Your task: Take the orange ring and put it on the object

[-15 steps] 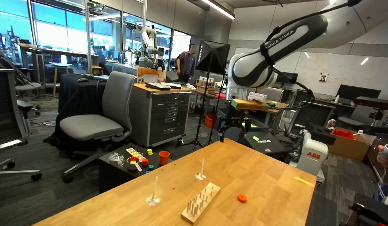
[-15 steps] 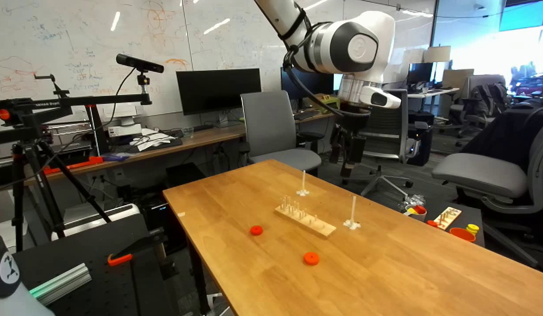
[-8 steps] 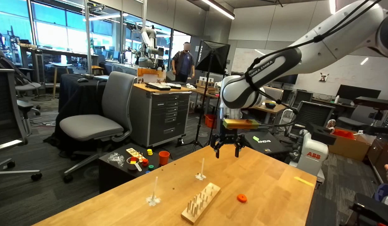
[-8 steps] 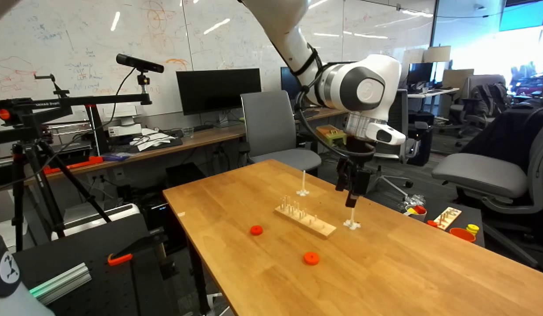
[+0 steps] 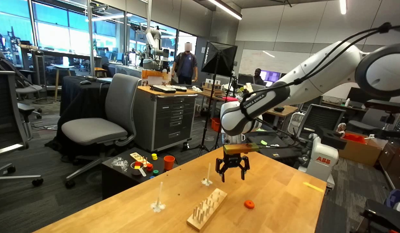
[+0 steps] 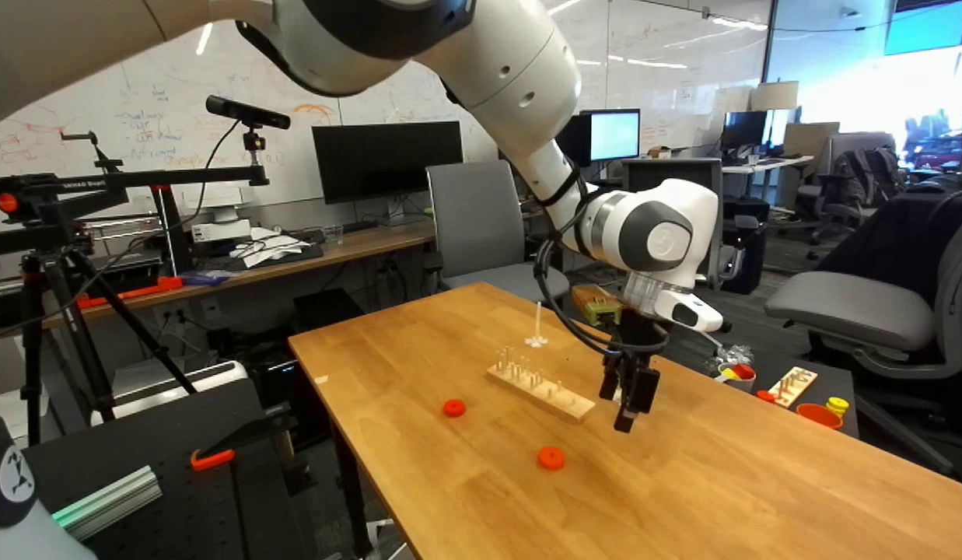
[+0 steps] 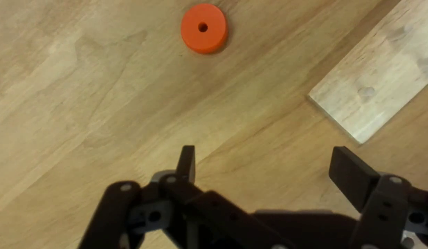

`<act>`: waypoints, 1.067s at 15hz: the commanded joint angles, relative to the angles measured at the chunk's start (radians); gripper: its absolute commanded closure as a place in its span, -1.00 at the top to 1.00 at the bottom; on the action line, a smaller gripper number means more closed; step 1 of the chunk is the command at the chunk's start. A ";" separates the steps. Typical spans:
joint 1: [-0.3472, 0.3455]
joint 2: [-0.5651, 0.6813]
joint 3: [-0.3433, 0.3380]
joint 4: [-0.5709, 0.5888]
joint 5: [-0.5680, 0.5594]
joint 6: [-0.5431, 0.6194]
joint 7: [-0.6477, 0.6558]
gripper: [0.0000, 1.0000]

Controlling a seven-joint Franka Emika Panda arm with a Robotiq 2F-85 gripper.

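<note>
Inward from the left corner of the surface (image 6: 722,482), in an exterior view, lies the farther orange ring (image 6: 454,407); with two so alike, the wrong one could be taken, since the task names just one. Near the right-hand edge a thin rod (image 6: 537,320) stands upright, a likely snag in any sideways sweep. The wooden pegboard (image 6: 541,391) runs roughly parallel to that edge, no ring on it; its pegs crowd at the left end, so a ring lowered there could catch a neighbour and tip. The nearer orange ring (image 6: 551,458), which I take as the target, lies flat between the left edge and the pegboard's sparse end. Farthest right hangs the tool (image 6: 617,412), fingers spread, nothing between them. In the wrist view that ring sits ahead of the fingers, so dropping straight down would probably miss it; an off-centre pinch might squirt the round piece away.

Both rings look like smooth plastic discs; a small central hole shows in the nearer. The rod is pale, its foot in a lumpy whitish patch. The pegboard is pale, grained wood with round dowels. The tool is dark, its fingertips blocky and flat-faced. Underneath, the surface is warm-toned wood.
</note>
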 commanded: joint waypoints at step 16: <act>-0.026 -0.007 -0.012 -0.162 -0.110 -0.007 -0.282 1.00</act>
